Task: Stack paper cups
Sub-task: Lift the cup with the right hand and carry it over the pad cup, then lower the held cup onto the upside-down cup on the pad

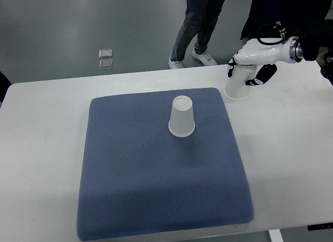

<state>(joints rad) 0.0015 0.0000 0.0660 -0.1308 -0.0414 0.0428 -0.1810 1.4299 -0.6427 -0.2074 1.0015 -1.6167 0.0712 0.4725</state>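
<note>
Right hand (248,65) gripping inverted cup (238,85) on table (291,148), 2nd cup (181,117) — upside-down, mid pad (156,169)

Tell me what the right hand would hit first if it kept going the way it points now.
The right hand points left and slightly down, already gripping an upside-down paper cup. Straight on lies bare white table, then nothing; the cup on the blue pad sits nearer the camera, probably off that line.

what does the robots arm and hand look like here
Only the right arm shows, entering from the picture's right edge: a glossy white shell with a silver metal ring at the joint and a dark section beyond it. A black cable loops above the wrist. The right robot hand is white with black finger segments.
</note>
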